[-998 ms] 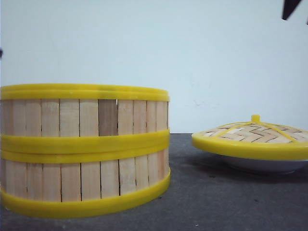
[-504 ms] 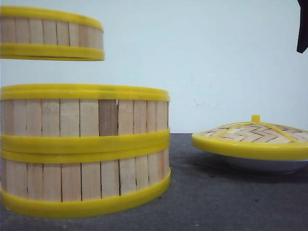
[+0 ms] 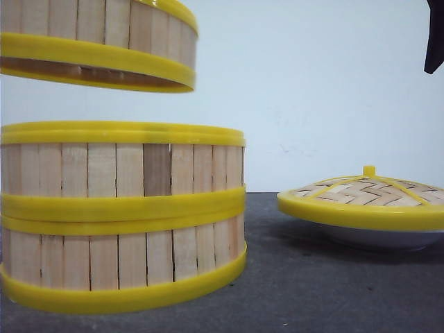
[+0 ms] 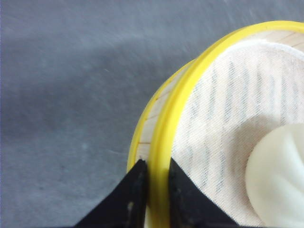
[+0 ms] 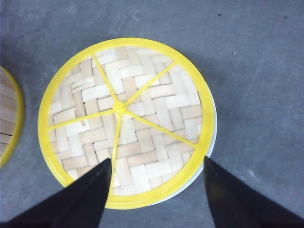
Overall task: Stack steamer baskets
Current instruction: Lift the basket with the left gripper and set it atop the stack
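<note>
The raised basket hangs in the air above the stack, slightly tilted, with a clear gap between its lower yellow band and the stack's top rim. The stack is two baskets, one set on the other, standing on the dark grey table.

The front view shows nothing of what carries the raised basket. The left wrist view does: the left gripper has its two black fingers pinched narrowly on the basket's yellow rim, one finger outside the wall and one inside. That view also looks into the basket, where a white cloth liner and a pale bun lie, neither visible from the front. Part of a second yellow rim shows just behind and below the held one.

To the right of the stack, well apart from it, the lid rests on a white dish. In the front view only a dark tip of the right gripper shows above it. The right wrist view shows the right gripper spread wide above the lid, holding nothing, with the dish edge peeping out beneath the lid's rim.
</note>
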Controlling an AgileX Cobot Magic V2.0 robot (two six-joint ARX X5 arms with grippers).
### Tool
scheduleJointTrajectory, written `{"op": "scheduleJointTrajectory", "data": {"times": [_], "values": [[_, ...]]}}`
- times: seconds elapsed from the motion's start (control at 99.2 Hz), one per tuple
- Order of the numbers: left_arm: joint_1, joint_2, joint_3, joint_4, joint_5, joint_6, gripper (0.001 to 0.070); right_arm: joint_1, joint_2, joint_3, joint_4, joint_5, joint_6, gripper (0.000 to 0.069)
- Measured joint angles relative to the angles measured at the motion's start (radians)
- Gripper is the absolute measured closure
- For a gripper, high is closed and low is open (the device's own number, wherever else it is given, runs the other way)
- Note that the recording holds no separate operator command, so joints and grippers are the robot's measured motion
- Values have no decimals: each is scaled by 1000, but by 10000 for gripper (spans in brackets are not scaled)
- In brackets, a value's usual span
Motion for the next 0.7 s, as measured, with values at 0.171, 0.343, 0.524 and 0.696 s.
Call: {"op": "scheduleJointTrajectory", "data": {"times": [0.171, 0.343, 0.524, 0.696], "values": [[-70, 0, -57, 21, 0, 0, 679, 0, 0, 0, 0, 0, 0, 315], [-105, 0, -129, 71, 0, 0, 679, 0, 0, 0, 0, 0, 0, 315], [-109, 0, -172, 146, 0, -9, 679, 0, 0, 0, 0, 0, 0, 315], [-109, 0, -179, 162, 0, -11, 679, 0, 0, 0, 0, 0, 0, 315]]}}
